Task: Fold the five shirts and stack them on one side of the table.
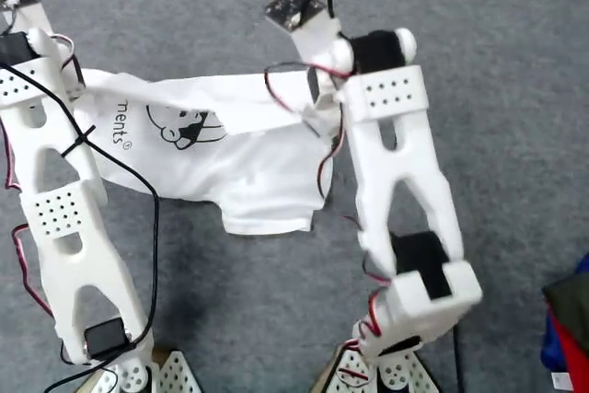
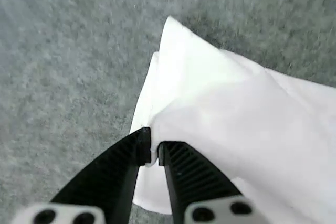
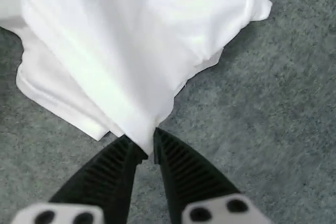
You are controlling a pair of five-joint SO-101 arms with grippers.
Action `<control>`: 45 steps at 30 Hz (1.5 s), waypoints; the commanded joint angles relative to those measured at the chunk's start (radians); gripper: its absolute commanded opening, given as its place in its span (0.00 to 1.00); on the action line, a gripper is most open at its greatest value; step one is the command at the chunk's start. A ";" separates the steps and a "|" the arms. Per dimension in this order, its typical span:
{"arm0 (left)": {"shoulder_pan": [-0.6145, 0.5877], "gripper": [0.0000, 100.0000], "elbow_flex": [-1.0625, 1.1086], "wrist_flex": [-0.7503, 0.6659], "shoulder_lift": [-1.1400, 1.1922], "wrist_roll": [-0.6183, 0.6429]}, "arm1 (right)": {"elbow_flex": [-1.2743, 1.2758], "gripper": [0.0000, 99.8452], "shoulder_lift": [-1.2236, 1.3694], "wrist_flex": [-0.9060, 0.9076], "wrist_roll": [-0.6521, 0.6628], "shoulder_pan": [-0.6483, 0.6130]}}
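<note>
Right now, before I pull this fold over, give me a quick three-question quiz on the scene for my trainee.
1. True or false: the left gripper is open and clear of the white shirt.
2. What is the right gripper pinching? A) an edge of the white shirt B) a loose cable C) nothing
3. Fill in: in the high view, the coloured cloth lies at the table's ___ edge.

Key:
1. False; it is shut on the shirt.
2. A
3. right
</note>
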 commanded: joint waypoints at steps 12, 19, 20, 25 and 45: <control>0.000 0.02 -0.035 0.018 -0.008 -0.112 | 0.736 0.00 -0.421 -0.307 0.009 -0.082; -0.011 0.02 0.101 0.018 -0.010 -0.216 | 0.780 0.00 -0.430 -0.321 0.011 -0.088; -0.015 0.02 0.118 0.018 -0.010 -0.218 | 0.783 0.00 -0.429 -0.321 0.011 -0.088; -0.011 0.02 0.210 0.018 -0.019 -0.216 | 0.814 0.00 -0.429 -0.321 0.012 -0.090; -0.023 0.02 0.305 0.020 -0.019 -0.347 | 0.923 0.00 -0.555 -0.290 0.012 -0.171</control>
